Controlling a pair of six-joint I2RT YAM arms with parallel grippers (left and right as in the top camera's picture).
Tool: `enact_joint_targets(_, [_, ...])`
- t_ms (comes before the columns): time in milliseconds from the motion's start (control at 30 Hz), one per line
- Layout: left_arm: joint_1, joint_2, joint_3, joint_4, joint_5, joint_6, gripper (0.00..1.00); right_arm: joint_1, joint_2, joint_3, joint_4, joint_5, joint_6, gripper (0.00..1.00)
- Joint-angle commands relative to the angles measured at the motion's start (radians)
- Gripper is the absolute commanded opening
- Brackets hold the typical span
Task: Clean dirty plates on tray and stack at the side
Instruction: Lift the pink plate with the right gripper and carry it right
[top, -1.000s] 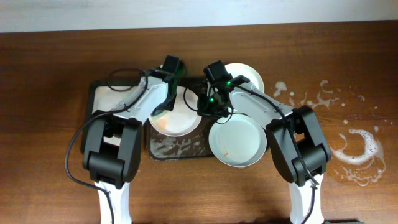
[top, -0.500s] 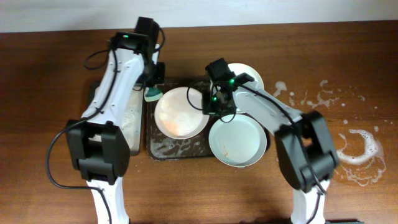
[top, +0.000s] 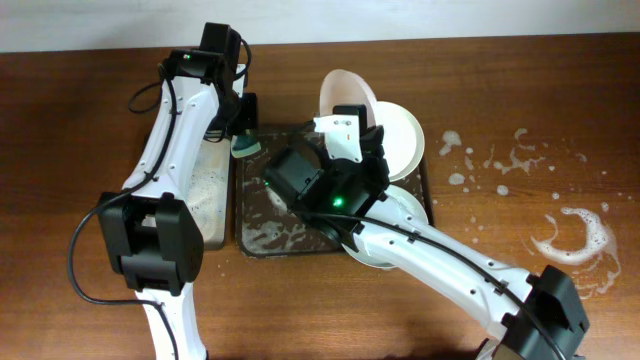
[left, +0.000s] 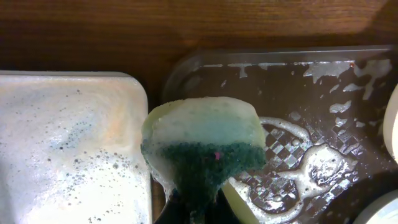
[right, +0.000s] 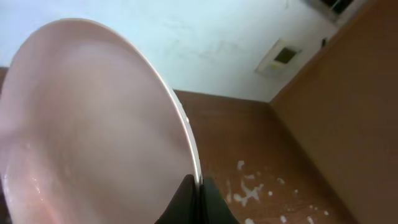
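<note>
My right gripper (top: 350, 115) is shut on the rim of a pale pink plate (top: 340, 92) and holds it on edge, high above the tray's far side; in the right wrist view the plate (right: 93, 124) fills the left, with the fingers (right: 198, 193) pinching its rim. A white plate (top: 402, 135) lies at the far right of the dark tray (top: 262, 228). The pale green plate (top: 410, 206) lies at the tray's near right, mostly hidden under my right arm. My left gripper (top: 245, 140) is shut on a green sponge (left: 202, 140) over the tray's far left corner (left: 311, 81).
A smaller tray full of white foam (top: 200, 185) stands left of the dark tray; it also shows in the left wrist view (left: 68, 155). Soapy foam puddles (top: 580, 240) lie on the wooden table at the right.
My right gripper has lifted the pale pink plate off the tray and tipped it on edge, up toward the camera. My left arm with the sponge has risen.
</note>
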Motion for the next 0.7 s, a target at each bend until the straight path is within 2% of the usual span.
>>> enact_joint_targets(0, [0.0,-0.018,0.021,0.007,0.015,-0.013,0.01,0.017,0.023,-0.01,0.025,0.113,-0.024,0.04])
enact_joint_targets(100, [0.0,-0.018,0.021,0.019,0.014,-0.013,0.01,0.035,0.063,-0.01,0.098,0.111,-0.248,0.04])
enact_joint_targets(133, [0.0,-0.016,0.021,0.026,0.014,-0.013,0.01,0.05,0.068,-0.01,0.15,0.061,-0.388,0.04])
enact_joint_targets(200, [0.0,-0.016,0.021,0.032,0.014,-0.013,0.01,0.103,0.068,-0.01,0.235,0.007,-0.538,0.04])
enact_joint_targets(300, [0.0,-0.016,0.021,0.031,0.014,-0.012,0.01,0.132,0.068,-0.01,0.258,0.075,-0.559,0.04])
enact_joint_targets(433, [0.0,-0.016,0.021,0.031,0.014,-0.012,0.01,0.132,0.068,-0.01,0.259,0.278,-0.542,0.04])
enact_joint_targets(667, [0.006,-0.016,0.021,0.015,0.015,-0.013,0.01,0.131,0.065,-0.007,0.332,0.285,-0.571,0.04])
